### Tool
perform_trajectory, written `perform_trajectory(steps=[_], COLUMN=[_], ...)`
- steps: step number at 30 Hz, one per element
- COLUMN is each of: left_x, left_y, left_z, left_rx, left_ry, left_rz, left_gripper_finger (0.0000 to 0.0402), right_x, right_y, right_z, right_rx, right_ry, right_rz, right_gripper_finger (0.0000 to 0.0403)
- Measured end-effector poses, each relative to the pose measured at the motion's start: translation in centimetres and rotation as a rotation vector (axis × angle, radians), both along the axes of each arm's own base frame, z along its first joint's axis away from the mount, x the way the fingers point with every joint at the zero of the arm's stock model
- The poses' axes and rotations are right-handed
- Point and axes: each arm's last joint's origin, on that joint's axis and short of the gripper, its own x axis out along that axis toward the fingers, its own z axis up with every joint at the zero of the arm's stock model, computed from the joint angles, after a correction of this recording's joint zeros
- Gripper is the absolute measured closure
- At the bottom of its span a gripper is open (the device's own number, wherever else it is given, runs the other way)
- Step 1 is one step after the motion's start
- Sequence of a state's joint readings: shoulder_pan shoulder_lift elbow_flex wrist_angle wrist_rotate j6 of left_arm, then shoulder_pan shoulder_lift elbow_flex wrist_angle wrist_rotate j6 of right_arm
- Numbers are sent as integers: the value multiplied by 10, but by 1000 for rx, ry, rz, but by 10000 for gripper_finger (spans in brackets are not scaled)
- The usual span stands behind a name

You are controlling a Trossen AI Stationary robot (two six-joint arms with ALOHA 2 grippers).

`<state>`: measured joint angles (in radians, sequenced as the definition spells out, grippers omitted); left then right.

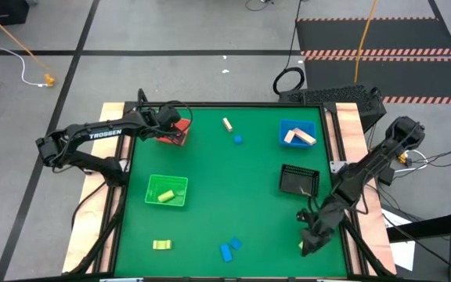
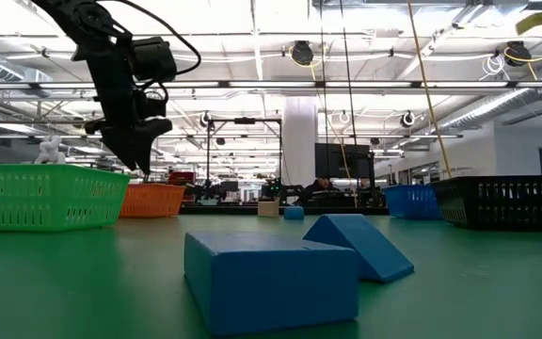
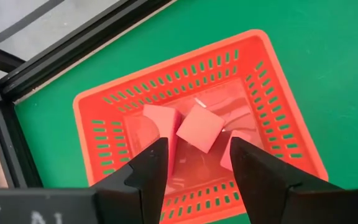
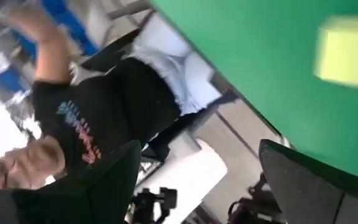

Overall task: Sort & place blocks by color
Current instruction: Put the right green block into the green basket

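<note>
My left gripper (image 3: 194,171) hangs open above the red tray (image 3: 291,118), touching nothing; in the high view it is at the table's far left (image 1: 172,124). Three red blocks lie in that tray, the middle one (image 3: 199,127) tilted on an edge. My right gripper (image 4: 197,180) is open near the table's near right corner (image 1: 310,237), with a yellow block (image 4: 347,53) on the cloth just beyond it. Loose on the table are a tan bar (image 1: 227,123), a blue round bit (image 1: 238,139), a yellow block (image 1: 161,245) and two blue blocks (image 1: 229,249).
The green tray (image 1: 153,197) holds a yellow block. The blue tray (image 1: 284,125) holds tan pieces. A black mesh basket (image 1: 298,180) stands right of centre. The raised table frame (image 3: 73,56) runs close behind the red tray. A person in a black shirt (image 4: 104,112) is beyond the near right edge.
</note>
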<state>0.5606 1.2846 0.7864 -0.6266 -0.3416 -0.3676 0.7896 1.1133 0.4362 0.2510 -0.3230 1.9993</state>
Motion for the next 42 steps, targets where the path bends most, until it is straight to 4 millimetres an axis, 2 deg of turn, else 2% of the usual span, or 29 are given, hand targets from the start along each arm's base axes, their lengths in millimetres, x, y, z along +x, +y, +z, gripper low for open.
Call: perform_trajectory(steps=[5,9,13,19,25,32,42], left_x=[0,0,0,0,0,0,0], left_y=[0,0,0,0,0,0,0], left_z=[0,0,0,0,0,0,0], left_rx=[0,0,-3,-3,-3,-4,-2], left_ry=[-1,-1,4,7,7,5,9], left_rz=[1,0,1,-2,-3,1,-7], left_gripper_finger=[229,229,229,229,229,229,229], right_x=[-12,-17,-15,-14,-9,1,3], right_y=[-2,-8,-11,-10,-4,9,17], right_z=[-14,-23,-24,-27,-40,-49,-74], right_rx=[-85,-189,-237,-261,-314,-292,-462], right_ry=[233,297,254,243,201,116,36], right_rz=[-47,-71,-151,-152,-83,-32,126], right_gripper_finger=[83,83,83,83,83,83,83])
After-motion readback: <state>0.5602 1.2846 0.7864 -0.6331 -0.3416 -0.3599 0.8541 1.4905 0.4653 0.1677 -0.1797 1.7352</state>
